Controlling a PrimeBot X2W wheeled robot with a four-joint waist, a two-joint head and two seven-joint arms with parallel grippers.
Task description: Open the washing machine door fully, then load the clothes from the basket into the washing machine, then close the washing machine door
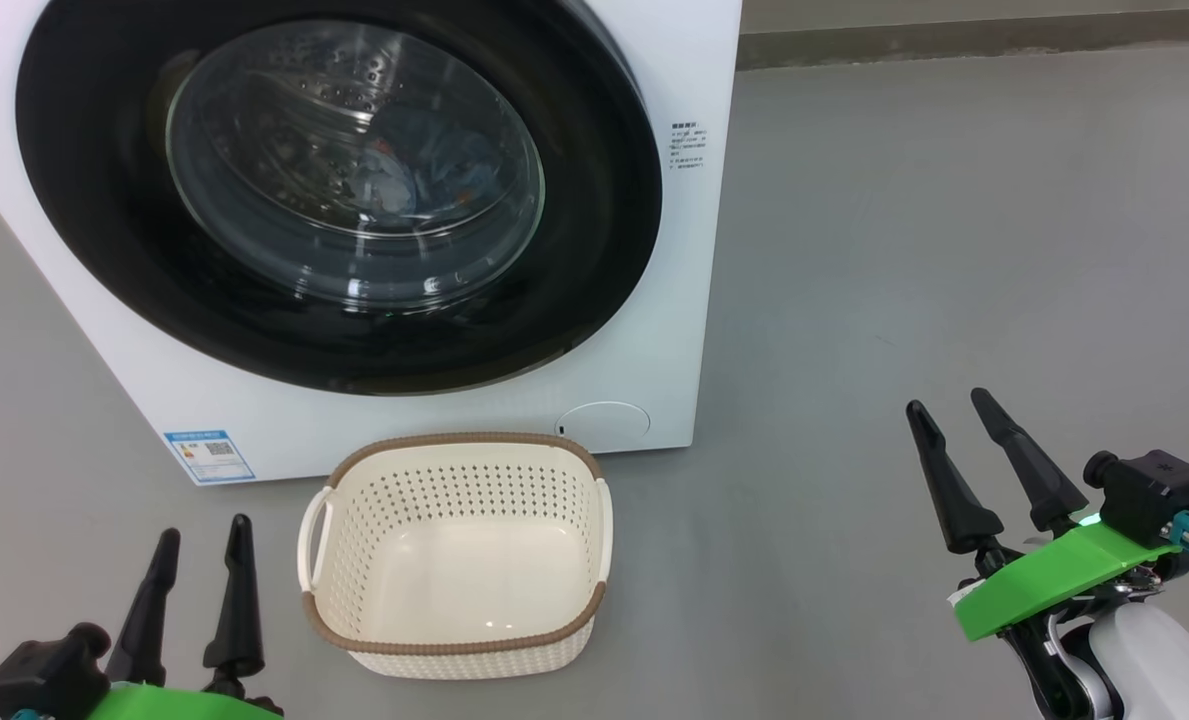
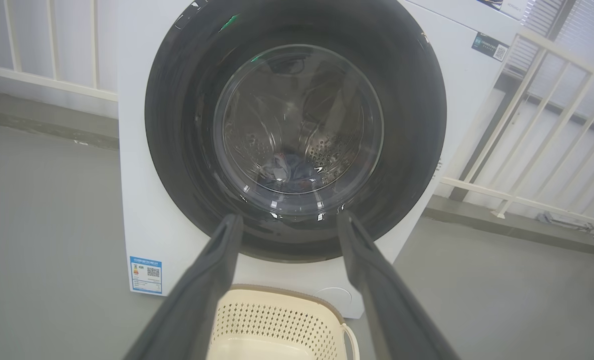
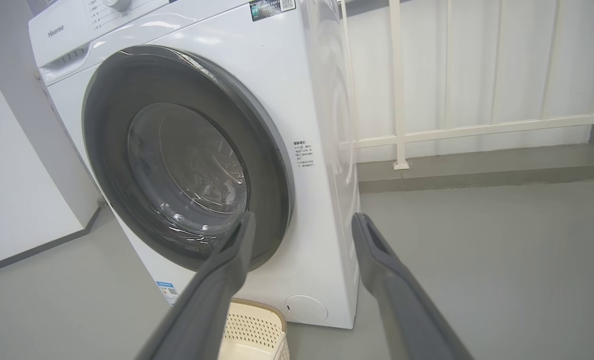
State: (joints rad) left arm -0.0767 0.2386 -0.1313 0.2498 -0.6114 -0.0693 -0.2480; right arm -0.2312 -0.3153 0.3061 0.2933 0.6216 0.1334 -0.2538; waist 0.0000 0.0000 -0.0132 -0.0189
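So, both of my pincers are just hanging loose right now. My left pincer (image 1: pixel 204 530) sits low on my left, its two dark fingers spread apart with nothing between them. My right pincer (image 1: pixel 947 403) is off on my right, also spread wide and holding nothing (it's well apart from everything else, over bare grey floor (image 1: pixel 904 250)).

Just beside the left pincer, toward the middle, is the basket (image 1: pixel 454 480). It stands upright on the floor with its brown rim up, and I can see straight down to its smooth cream bottom. It sits right in front of the washing machine (image 1: pixel 689 260), close to the lower front panel and just below a small round flap (image 1: pixel 604 422). A blue label sticker (image 1: pixel 209 455) is stuck on the front's lower left corner.

The door (image 1: pixel 84 200) lies flush against the machine's front, and my right wrist view shows that from the side. Through the glass bowl I can see the clothes (image 1: pixel 424 175) crumpled low in the steel drum: bluish fabric with a bit of orange (reflections make it hard to tell the pieces apart). A white railing (image 3: pixel 399 100) runs behind the machine.
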